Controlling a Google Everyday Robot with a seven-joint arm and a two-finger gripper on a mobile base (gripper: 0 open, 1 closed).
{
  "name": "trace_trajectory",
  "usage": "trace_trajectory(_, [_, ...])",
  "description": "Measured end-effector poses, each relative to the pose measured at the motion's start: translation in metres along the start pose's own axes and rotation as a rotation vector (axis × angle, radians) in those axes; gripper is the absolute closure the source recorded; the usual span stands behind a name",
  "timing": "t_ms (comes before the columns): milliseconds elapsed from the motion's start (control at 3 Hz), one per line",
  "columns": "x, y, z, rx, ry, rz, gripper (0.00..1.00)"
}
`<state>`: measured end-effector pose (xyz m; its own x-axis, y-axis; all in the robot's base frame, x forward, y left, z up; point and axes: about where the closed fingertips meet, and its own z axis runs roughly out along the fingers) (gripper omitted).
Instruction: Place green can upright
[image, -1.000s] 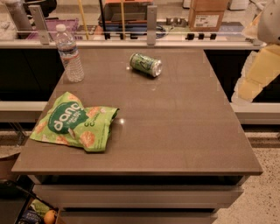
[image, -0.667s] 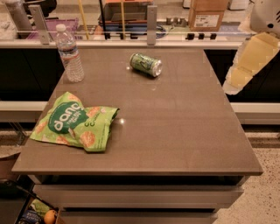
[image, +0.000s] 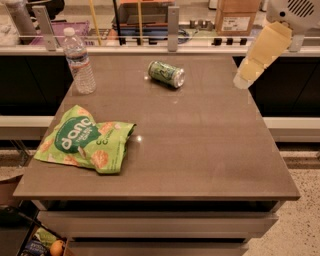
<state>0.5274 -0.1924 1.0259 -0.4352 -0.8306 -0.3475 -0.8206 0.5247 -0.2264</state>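
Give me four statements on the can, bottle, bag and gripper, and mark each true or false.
1. The green can lies on its side. True.
2. The water bottle lies on its side too. False: it stands upright at the far left of the table.
3. The gripper grips the green can. False: it hangs over the table's far right edge, apart from the can.
4. The snack bag lies flat at the near left. True.

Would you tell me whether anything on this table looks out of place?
The green can lies on its side near the far edge of the table, not upright. The gripper hovers over the right edge, away from it.
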Motion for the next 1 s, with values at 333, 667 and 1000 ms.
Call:
trace_trajectory(333, [-0.011, -0.015, 0.011, 0.018, 0.01, 0.038, 0.0])
trace_trajectory(667, [-0.026, -0.028, 0.024, 0.059, 0.054, 0.076, 0.0])
trace_trajectory(1000, [-0.04, -0.038, 0.039, 0.111, 0.072, 0.117, 0.0])
